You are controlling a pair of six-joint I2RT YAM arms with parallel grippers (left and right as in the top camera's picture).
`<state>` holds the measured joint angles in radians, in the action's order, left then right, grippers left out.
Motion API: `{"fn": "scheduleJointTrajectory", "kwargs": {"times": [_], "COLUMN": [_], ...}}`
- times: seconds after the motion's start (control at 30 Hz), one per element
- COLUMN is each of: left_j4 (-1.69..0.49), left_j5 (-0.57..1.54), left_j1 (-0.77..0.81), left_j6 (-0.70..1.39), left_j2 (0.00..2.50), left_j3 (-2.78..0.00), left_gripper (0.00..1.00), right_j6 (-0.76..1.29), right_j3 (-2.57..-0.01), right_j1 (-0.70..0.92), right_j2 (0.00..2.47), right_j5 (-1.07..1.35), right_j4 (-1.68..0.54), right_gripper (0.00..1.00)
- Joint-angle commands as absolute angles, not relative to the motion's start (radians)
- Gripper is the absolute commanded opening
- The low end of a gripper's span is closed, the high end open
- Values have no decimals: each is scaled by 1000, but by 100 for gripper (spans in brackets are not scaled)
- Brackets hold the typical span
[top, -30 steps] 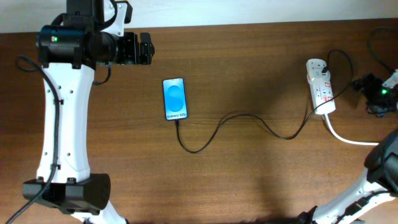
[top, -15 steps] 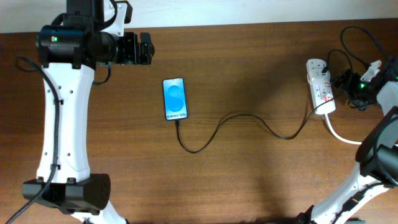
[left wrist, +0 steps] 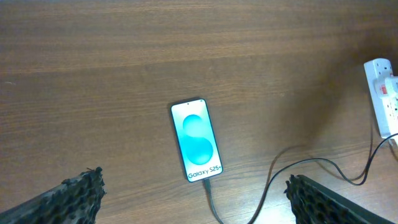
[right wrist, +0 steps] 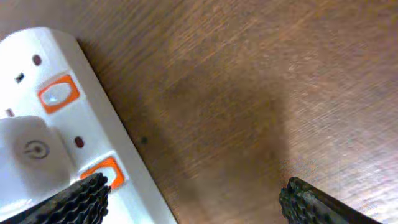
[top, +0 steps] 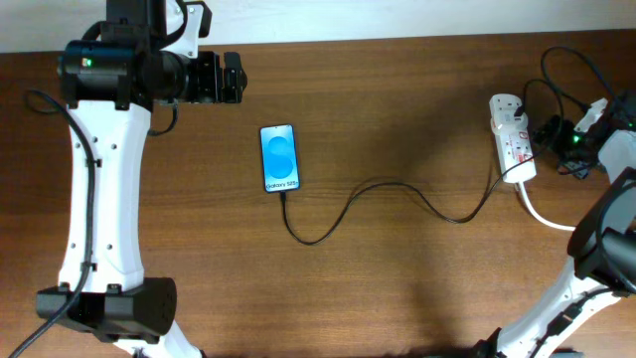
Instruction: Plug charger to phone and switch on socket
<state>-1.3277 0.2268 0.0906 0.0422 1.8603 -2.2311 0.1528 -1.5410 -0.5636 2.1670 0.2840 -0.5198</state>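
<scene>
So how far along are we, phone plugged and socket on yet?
Done, it seems: the charger runs into the bottom edge of the phone. In hand: the right gripper, open, hovers by the socket, near its orange switch. To do: pressing that switch; whether it is on, I cannot tell.

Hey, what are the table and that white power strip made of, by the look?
The brown table looks like wood or wood-look laminate: fine streaky grain, dull sheen. The white elongated power strip looks like smooth moulded plastic, uniform and faintly glossy.
</scene>
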Motion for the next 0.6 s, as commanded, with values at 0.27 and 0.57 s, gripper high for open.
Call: {"fn": "scheduleJointTrajectory", "kwargs": {"times": [0.27,0.57], "left_j4": [-1326,-1326], "left_j5": [220,220], "left_j1": [85,85], "left_j6": [38,38], "left_j2": [1840,1840], "left_j3": [-2239,-2239], "left_gripper": [99,99], "right_j6": [126,108], "right_j3": [-1547,-1547], "right_j1": [-504,-489], "right_j2": [2230,2230], "right_j5": [249,249], "right_j4": [-539,-594], "right_gripper": [92,93]}}
